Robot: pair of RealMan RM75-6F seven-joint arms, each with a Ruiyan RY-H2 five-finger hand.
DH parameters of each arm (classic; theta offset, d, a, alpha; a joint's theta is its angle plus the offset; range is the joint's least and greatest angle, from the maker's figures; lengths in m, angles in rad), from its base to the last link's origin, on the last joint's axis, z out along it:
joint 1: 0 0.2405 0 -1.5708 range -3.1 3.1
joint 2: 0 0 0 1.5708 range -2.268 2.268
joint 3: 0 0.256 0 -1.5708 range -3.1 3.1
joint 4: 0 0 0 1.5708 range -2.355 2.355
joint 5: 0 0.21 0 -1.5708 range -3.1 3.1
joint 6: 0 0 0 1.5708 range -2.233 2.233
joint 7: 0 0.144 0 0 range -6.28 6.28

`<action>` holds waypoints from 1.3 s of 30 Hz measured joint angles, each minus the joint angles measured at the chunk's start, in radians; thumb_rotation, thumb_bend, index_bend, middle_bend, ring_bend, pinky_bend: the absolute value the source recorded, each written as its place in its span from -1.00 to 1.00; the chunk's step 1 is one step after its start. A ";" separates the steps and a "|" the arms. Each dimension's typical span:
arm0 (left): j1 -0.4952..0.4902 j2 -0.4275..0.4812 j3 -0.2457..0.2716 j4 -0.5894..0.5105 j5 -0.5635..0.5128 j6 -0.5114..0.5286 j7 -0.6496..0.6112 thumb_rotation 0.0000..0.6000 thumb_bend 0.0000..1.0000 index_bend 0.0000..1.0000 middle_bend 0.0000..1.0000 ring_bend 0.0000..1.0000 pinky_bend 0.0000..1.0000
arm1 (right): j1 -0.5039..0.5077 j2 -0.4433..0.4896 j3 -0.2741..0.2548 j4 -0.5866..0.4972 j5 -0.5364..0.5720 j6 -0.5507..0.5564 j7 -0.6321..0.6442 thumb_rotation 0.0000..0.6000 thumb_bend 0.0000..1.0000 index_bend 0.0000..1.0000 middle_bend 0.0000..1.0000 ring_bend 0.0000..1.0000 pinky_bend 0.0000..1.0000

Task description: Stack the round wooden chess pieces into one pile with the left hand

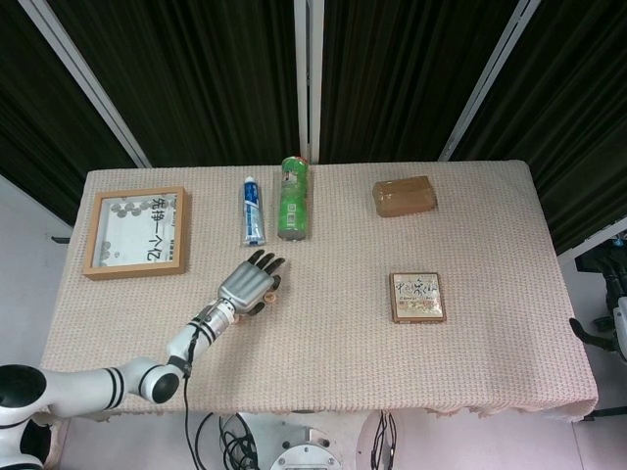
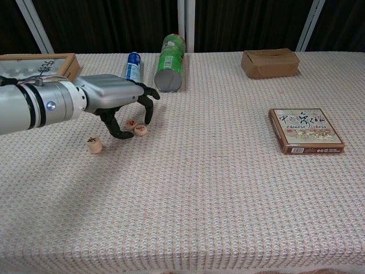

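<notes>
On the woven beige tablecloth point(image 2: 217, 188), nearest the front edge on the left, a small stack of round wooden chess pieces stands by itself, apart from my fingers. Just beyond it, my left hand point(image 2: 117, 100) hangs over the cloth with its dark fingers point(image 2: 149, 108) curled downward and spread, gripping nothing; in the head view the same hand point(image 1: 250, 284) shows palm down, reaching away from me. Two more round chess pieces point(image 2: 137, 127) lie side by side, touching or nearly so, right under those fingertips, red characters on their upper faces; whether a fingertip actually touches either one I cannot tell. Off to the right, well apart from the pieces, a flat Chinese chess box point(image 2: 305, 131) lies printed side up. Farther back on the left, a wooden-framed picture point(image 1: 136, 232) with Chinese writing lies flat near the table's left edge. Beside it toward the centre, a blue-and-white toothpaste tube point(image 2: 133, 66) lies lengthwise, and just right of that a green cylindrical can point(image 2: 170, 70) lies on its side, its grey end turned toward me. At the far right a brown cardboard box point(image 2: 270, 62) stands near the back edge. Of my right arm only a dark part point(image 1: 602, 333) shows at the head view's right edge, off the table; how that hand lies I cannot tell.
</notes>
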 measured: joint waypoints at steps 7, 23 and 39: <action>0.004 -0.011 0.008 0.016 0.045 0.016 -0.034 1.00 -0.38 -0.13 -0.91 -1.00 -1.00 | 0.000 0.000 -0.003 0.003 0.008 -0.010 -0.004 1.00 -0.55 -1.00 -1.00 -1.00 -1.00; 0.016 -0.046 0.022 0.082 0.118 0.023 -0.119 1.00 -0.38 -0.06 -0.87 -1.00 -1.00 | 0.001 -0.004 -0.002 0.006 0.008 -0.013 -0.007 1.00 -0.53 -1.00 -1.00 -1.00 -1.00; 0.032 -0.022 0.007 0.031 0.174 0.070 -0.155 1.00 -0.39 0.01 -0.80 -1.00 -1.00 | 0.002 -0.004 -0.006 -0.006 -0.001 -0.013 -0.020 1.00 -0.53 -1.00 -1.00 -1.00 -1.00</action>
